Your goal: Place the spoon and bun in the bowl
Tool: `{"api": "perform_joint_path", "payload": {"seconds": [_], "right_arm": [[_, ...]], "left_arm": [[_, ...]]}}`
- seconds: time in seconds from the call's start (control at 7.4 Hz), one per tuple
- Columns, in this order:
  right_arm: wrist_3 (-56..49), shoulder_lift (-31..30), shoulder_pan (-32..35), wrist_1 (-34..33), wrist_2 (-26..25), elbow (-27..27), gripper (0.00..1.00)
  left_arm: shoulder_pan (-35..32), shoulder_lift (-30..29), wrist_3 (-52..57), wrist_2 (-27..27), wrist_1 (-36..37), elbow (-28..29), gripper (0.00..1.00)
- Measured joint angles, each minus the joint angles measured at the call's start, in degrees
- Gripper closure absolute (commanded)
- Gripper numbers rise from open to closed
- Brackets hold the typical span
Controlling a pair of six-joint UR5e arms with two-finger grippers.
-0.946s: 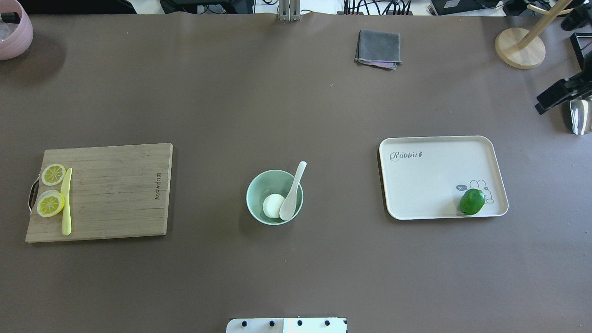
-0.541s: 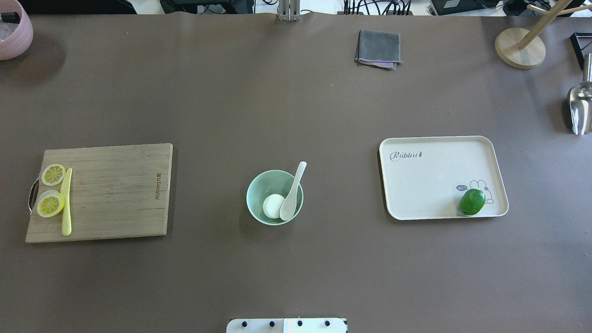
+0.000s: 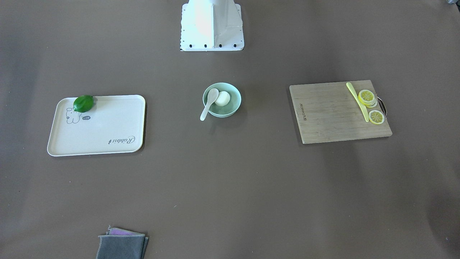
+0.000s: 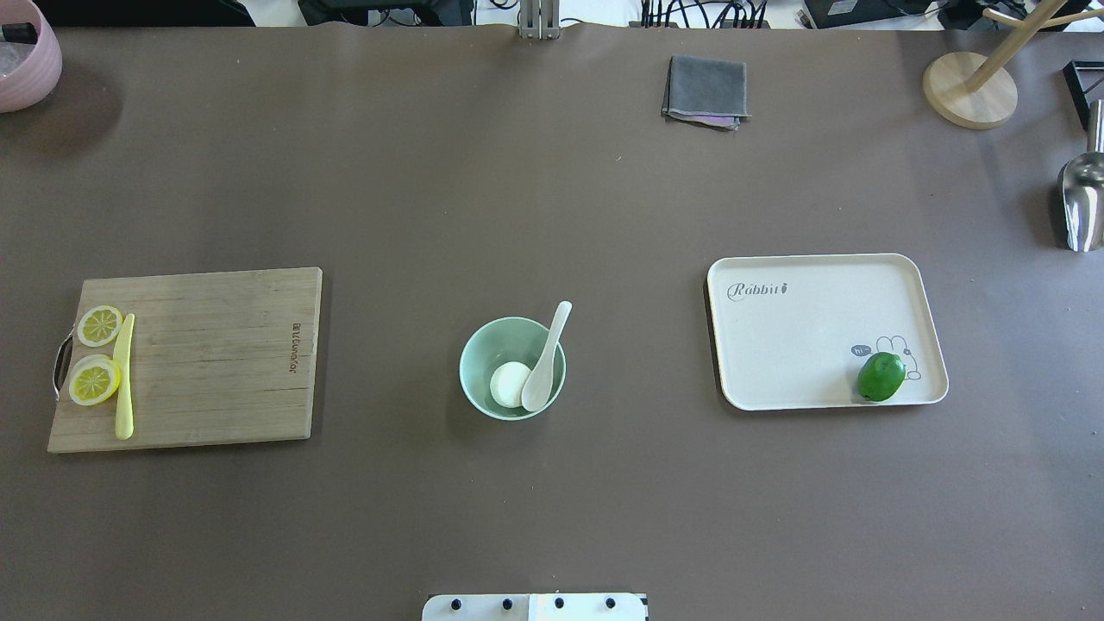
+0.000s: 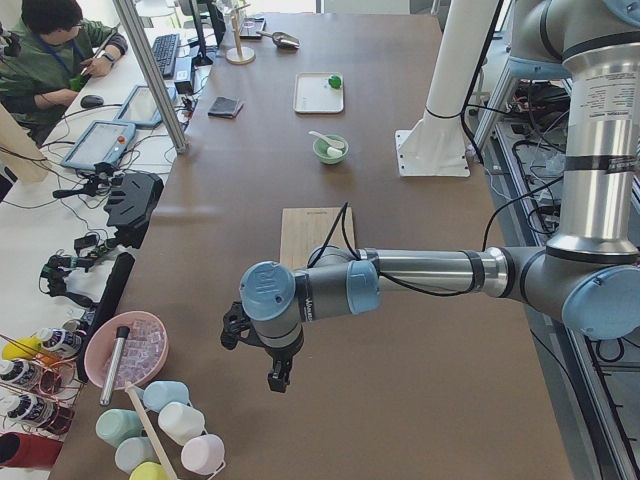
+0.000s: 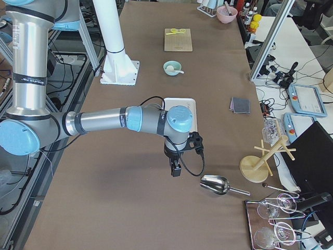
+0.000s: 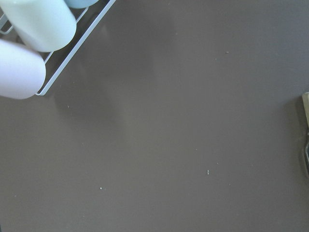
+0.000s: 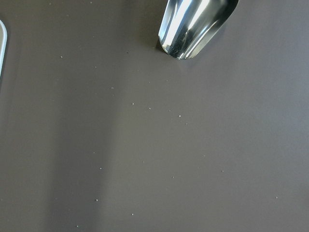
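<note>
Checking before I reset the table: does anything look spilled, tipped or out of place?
Nothing stands out. The bun lies in the bowl, and the spoon rests head-down inside with its handle leaning over the rim. The lime sits on the tray; nothing looks spilled.

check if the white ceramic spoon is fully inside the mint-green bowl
Partly in: the glossy white ceramic spoon has its head inside the pale mint-green bowl beside the round white bun, handle sticking out over the rim.
</note>
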Motion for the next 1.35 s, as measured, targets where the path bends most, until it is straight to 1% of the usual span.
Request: {"api": "perform_joint_path", "payload": {"seconds": [0.27, 0.41, 0.81, 1.35], "right_arm": [[-0.15, -0.17, 0.14, 0.01, 0.24, 0.26, 0.00], [-0.19, -0.20, 0.16, -0.01, 0.30, 0.37, 0.00], [-0.25, -0.25, 0.17, -0.02, 2.10, 0.08, 0.00], [-0.32, -0.31, 0.17, 0.03, 2.58, -0.08, 0.00]], "left_arm": [[-0.24, 0.36, 0.15, 0.22, -1.44, -2.76, 0.02], [-0.29, 0.53, 0.20, 0.24, -1.77, -3.25, 0.02], [-0.38, 1.99, 0.29, 0.26, -2.56, -3.62, 0.02], [-0.38, 2.89, 0.27, 0.21, -2.88, -3.83, 0.02]]}}
